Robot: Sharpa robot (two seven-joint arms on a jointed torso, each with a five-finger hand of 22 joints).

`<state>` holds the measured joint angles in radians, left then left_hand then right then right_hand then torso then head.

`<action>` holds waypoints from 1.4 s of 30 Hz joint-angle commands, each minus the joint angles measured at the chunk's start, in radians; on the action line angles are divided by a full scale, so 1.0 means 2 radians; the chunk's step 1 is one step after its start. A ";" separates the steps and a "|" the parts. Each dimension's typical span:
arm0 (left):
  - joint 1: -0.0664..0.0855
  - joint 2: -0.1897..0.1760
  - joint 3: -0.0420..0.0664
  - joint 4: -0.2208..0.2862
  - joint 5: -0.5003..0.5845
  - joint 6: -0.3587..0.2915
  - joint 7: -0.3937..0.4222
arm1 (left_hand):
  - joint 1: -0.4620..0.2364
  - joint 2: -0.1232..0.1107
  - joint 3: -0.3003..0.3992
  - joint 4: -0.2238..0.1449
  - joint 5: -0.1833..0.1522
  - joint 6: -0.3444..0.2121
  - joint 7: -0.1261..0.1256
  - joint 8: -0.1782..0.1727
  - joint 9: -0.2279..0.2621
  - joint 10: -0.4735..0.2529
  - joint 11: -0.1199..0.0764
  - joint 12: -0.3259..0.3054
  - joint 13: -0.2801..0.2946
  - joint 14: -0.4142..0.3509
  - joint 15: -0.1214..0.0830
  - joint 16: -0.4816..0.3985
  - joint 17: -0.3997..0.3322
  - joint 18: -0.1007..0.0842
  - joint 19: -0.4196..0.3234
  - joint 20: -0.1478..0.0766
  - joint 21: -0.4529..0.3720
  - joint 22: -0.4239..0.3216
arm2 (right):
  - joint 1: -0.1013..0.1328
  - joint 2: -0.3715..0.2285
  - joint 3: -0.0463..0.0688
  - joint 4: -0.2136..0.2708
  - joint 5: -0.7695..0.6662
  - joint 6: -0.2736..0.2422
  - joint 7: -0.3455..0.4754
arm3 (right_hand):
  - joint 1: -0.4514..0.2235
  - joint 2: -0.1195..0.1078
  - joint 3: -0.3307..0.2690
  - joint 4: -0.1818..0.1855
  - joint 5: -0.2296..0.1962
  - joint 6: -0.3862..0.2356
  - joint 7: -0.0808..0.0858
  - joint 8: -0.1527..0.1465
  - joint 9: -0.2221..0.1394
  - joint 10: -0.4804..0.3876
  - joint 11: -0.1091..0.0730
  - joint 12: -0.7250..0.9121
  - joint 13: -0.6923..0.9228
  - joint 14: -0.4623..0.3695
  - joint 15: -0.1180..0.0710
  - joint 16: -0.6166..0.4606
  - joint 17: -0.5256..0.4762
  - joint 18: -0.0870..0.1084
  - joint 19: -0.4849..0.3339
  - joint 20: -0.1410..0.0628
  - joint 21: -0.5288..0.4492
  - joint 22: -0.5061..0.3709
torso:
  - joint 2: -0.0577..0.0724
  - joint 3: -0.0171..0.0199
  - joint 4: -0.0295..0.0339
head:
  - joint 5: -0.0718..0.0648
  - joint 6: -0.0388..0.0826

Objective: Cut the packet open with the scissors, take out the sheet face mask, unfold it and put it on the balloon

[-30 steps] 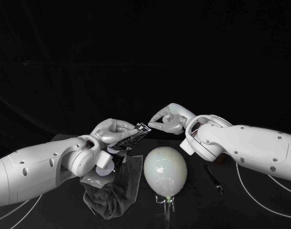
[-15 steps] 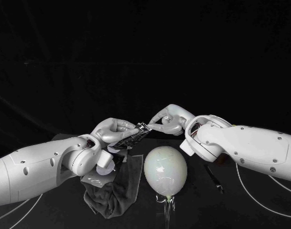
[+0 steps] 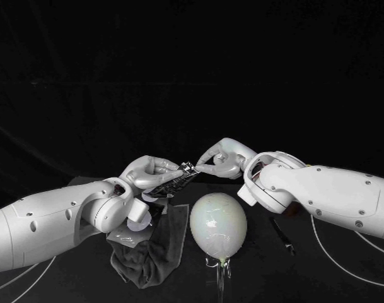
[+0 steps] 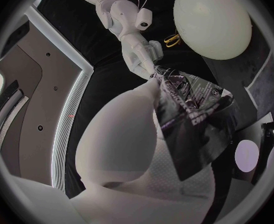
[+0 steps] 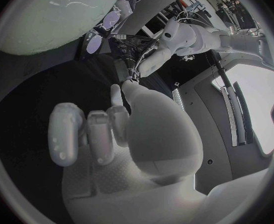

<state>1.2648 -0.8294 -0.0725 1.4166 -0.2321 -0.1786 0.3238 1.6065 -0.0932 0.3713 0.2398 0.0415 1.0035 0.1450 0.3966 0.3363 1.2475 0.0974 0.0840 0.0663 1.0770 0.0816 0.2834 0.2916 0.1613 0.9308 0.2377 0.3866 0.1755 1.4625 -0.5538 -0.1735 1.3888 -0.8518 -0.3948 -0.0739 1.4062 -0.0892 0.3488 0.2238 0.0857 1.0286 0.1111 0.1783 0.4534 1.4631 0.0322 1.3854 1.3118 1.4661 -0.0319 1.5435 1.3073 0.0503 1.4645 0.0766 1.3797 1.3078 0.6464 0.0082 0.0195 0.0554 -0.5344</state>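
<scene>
1. Packet (image 3: 177,179): a dark, glossy sachet held up off the table between the two hands. It sits above the balloon and a little to its left-arm side, tilted so that its upper corner points toward the right hand. Seen from the left wrist, its printed face is crinkled and catches the light (whether any edge has been cut, I cannot tell from where I stand).
2. Left hand (image 3: 149,172): grasping the packet, with thumb and fingertips pinching it near its upper end. In the left wrist view the palm lies close behind the foil.
3. Right hand (image 3: 221,159): pinching the packet's upper corner between the thumb and a finger. The right wrist view shows the other fingers (image 5: 90,134) curled in toward the palm, holding nothing of their own.
4. Balloon (image 3: 218,226): pale and egg-shaped, with its narrow end down. It stands upright on a thin stand (image 3: 219,270) on the black table (image 3: 273,281). It is just below the packet and apart from both hands (its skin shows a few bright glints).
5. Cloth (image 3: 144,255): a dark, crumpled heap on the table just beside the balloon, under the left forearm.
6. Disc (image 3: 137,225): a small, pale, round piece at the cloth's upper edge, near the left wrist. What it is cannot be made out.
</scene>
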 commanded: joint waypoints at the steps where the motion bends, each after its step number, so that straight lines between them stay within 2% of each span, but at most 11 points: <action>1: 0.001 0.000 0.001 0.003 -0.001 0.005 0.015 | 0.000 0.004 0.000 -0.003 0.003 0.000 -0.002 0.002 0.023 0.004 0.000 -0.003 0.000 -0.002 -0.001 0.003 0.001 0.008 -0.003 0.000 0.003 0.001 | -0.001 0.001 0.000 -0.002 -0.013 0.011 -0.008 | 0.010 0.006 0.007 -0.006 -0.016 0.004 -0.002 0.003 0.002 0.003 -0.002 0.001 0.053 0.044 -0.003 0.002 0.088 -0.006 0.016 -0.003 0.002 0.106 | 0.000 -0.0002 0.0001 | 0.000 -0.001; 6: 0.001 -0.001 0.001 0.005 -0.001 0.002 0.020 | 0.001 0.005 0.001 -0.004 0.004 0.000 -0.003 0.003 0.024 0.007 -0.001 -0.003 0.000 0.000 -0.002 0.005 0.002 0.008 -0.003 0.000 0.006 0.003 | -0.001 0.000 0.000 -0.003 -0.016 0.014 -0.010 | 0.018 0.011 0.017 -0.018 -0.017 0.005 -0.003 0.007 0.004 0.003 -0.004 0.001 0.055 0.044 -0.004 0.002 0.089 -0.006 0.016 -0.004 0.004 0.107 | 0.000 -0.0001 -0.0002 | 0.000 -0.002; 11: 0.001 -0.001 0.001 0.005 -0.001 0.000 0.021 | 0.001 0.005 0.001 -0.005 0.004 0.000 -0.003 0.004 0.024 0.008 -0.001 -0.003 0.000 0.000 -0.003 0.006 0.003 0.008 -0.004 -0.001 0.008 0.004 | -0.001 0.000 0.000 -0.002 -0.017 0.019 -0.010 | 0.019 0.011 0.018 -0.019 -0.018 0.005 -0.003 0.008 0.004 0.003 -0.004 0.001 0.055 0.044 -0.004 0.002 0.089 -0.006 0.016 -0.004 0.004 0.107 | 0.000 -0.0001 -0.0002 | 0.000 -0.002; 20: 0.001 0.000 0.001 0.004 -0.001 0.000 0.019 | 0.001 0.005 0.001 -0.005 0.003 0.000 -0.003 0.004 0.024 0.008 -0.001 -0.003 0.000 0.000 -0.003 0.006 0.004 0.008 -0.004 -0.001 0.008 0.004 | -0.001 0.000 0.000 0.000 -0.016 0.024 -0.008 | 0.010 -0.004 0.013 -0.024 -0.018 0.005 -0.002 0.011 0.006 0.006 -0.003 0.005 0.059 0.044 -0.004 0.003 0.091 -0.006 0.016 -0.004 0.006 0.107 | 0.000 0.0001 -0.0005 | 0.000 -0.003; 30: 0.001 -0.001 0.001 0.003 -0.009 -0.004 0.016 | 0.001 0.005 0.001 -0.006 0.003 0.001 -0.003 0.004 0.025 0.009 -0.002 -0.003 0.000 0.001 -0.003 0.007 0.004 0.008 -0.004 -0.001 0.009 0.005 | -0.001 -0.013 0.000 0.007 -0.025 -0.011 -0.007 | 0.005 -0.006 0.011 -0.022 -0.018 0.004 -0.002 0.011 0.007 0.009 -0.003 0.012 0.065 0.044 -0.003 0.003 0.092 -0.007 0.017 -0.004 0.008 0.108 | 0.000 0.0000 -0.0003 | -0.001 -0.003; 42: 0.001 -0.003 0.001 0.003 -0.022 -0.007 0.017 | 0.001 0.005 0.001 -0.006 0.003 0.001 -0.003 0.004 0.025 0.010 -0.002 -0.003 0.000 0.001 -0.003 0.007 0.004 0.008 -0.004 -0.001 0.010 0.006 | -0.001 -0.039 0.001 0.016 -0.034 -0.017 -0.014 | 0.005 -0.006 0.012 -0.023 -0.018 0.004 -0.002 0.011 0.007 0.010 -0.003 0.013 0.066 0.045 -0.003 0.004 0.095 -0.007 0.018 -0.004 0.011 0.108 | 0.000 0.0001 -0.0006 | 0.001 -0.003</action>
<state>1.2655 -0.8360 -0.0713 1.4205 -0.2575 -0.1878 0.3403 1.6050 -0.0925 0.3742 0.2314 0.0450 1.0032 0.1451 0.3989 0.3371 1.2602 0.0913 0.0840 0.0662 1.0772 0.0818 0.2941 0.2991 0.1603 0.9269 0.2343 0.4025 0.1851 1.4604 -0.6301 -0.1729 1.4143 -0.8967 -0.4168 -0.0969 1.4171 -0.0961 0.3755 0.1806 0.0521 1.0329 0.1067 0.1971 0.4649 1.4647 0.0268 1.4073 1.3082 1.4682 -0.0340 1.5458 1.3075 0.0449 1.4638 0.0737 1.3968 1.3081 0.6458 0.0085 0.0186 0.0562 -0.5396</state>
